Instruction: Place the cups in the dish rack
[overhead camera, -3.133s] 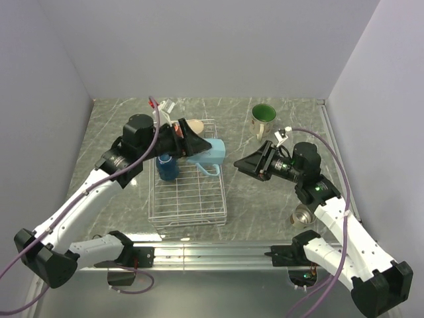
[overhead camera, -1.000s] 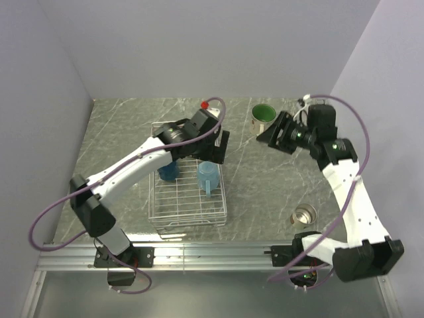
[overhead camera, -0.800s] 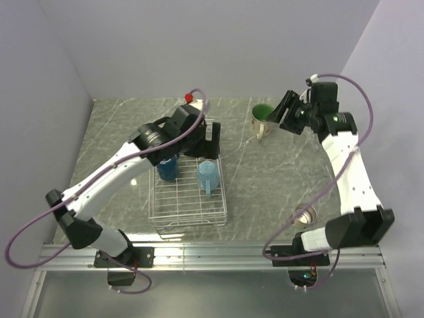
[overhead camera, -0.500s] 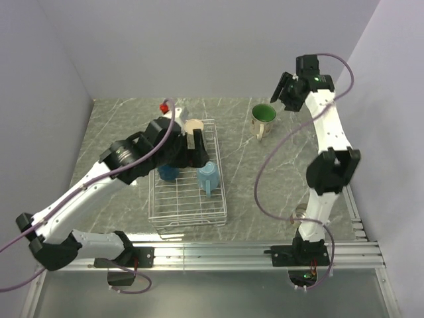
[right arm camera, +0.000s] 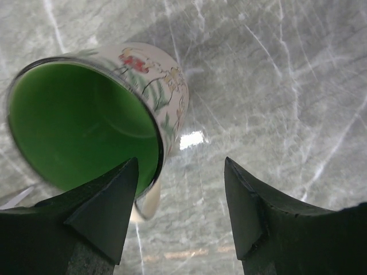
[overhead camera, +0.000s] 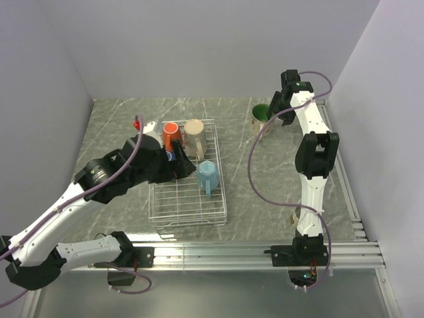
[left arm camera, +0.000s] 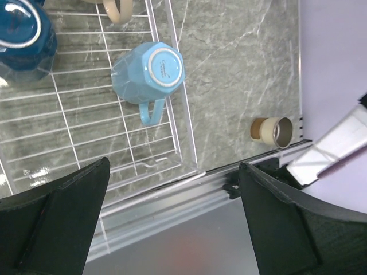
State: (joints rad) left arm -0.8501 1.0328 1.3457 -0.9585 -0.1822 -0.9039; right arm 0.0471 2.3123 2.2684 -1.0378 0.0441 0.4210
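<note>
Because every cup must end in the rack, read the layout first from the grey marbled table [overhead camera: 119, 126], which carries the white wire dish rack [overhead camera: 187, 222] left of centre. Four cups already sit inside it. The beige mug [overhead camera: 194, 134] and the orange-red mug [overhead camera: 171, 133] are side by side at the far end. The dark blue mug [left arm camera: 23, 31] and the light blue mug [left arm camera: 150, 73] stand base-up nearer the middle, presumably so that they drain. The left gripper [left arm camera: 172, 166] hangs above the rack with its fingers spread wide and nothing between them, so it is free for another pick. The right gripper [right arm camera: 180, 163] is at the cream mug [right arm camera: 86, 126], which stands on the table well to the right of the rack. Its fingers are apart and straddle the mug wall near the handle – one over the green interior, one outside – a pose suited to pinching the rim. Contact cannot be confirmed. The small metallic cup [left arm camera: 269, 130] also remains outside the rack, on the table near the front rail – likely the last item to load.
</note>
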